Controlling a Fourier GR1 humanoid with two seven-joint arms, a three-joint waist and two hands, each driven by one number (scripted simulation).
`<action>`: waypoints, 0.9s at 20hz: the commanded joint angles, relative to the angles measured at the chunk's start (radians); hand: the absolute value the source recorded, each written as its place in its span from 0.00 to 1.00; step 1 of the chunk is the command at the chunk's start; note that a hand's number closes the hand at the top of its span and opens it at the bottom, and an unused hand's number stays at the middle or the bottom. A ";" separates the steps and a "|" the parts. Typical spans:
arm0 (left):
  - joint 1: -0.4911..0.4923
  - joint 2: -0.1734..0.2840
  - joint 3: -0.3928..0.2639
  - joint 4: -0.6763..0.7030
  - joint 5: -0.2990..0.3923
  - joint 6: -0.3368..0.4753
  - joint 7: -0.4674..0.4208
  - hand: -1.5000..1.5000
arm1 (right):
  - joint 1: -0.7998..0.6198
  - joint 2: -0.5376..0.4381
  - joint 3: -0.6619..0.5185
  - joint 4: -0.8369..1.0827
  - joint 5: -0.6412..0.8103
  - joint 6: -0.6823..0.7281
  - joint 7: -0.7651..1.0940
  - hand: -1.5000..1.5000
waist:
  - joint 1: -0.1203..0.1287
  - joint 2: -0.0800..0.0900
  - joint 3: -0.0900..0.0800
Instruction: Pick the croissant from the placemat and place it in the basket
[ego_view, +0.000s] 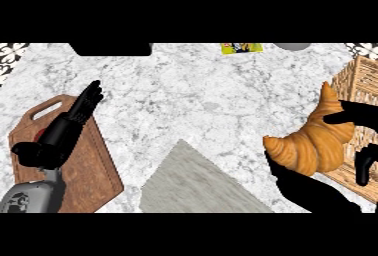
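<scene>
A golden-brown croissant (317, 140) is held off the counter at the right of the head view, with my right hand (310, 190) curled round it from below and fingers (353, 111) wrapping its far side. It hangs partly over the near-left edge of the wicker basket (362, 75), which runs off the right edge. The grey placemat (196, 182) lies at the lower middle with nothing on it. My left hand (70, 122) rests open over the wooden board at the left, fingers straight and pointing away.
A brown wooden cutting board (100, 175) with a handle hole lies at the left under my left forearm. At the counter's far edge sit a black object (111, 48), a small yellow packet (241, 48) and a grey round thing (294, 46).
</scene>
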 joint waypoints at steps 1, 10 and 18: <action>-0.012 0.024 0.029 -0.036 0.039 -0.028 0.037 0.50 | -0.189 -0.005 -0.182 -0.002 -0.064 0.097 0.081 1.00 | 0.008 0.000 0.001; 0.015 0.008 0.026 -0.011 0.032 -0.029 -0.002 0.50 | -0.331 -0.200 -0.628 0.210 -0.278 -0.010 -0.078 1.00 | 0.003 0.000 0.002; 0.008 -0.030 -0.013 -0.061 -0.015 0.010 0.038 0.50 | -0.228 -0.295 -0.740 0.377 -0.392 -0.068 -0.220 1.00 | 0.003 0.000 0.002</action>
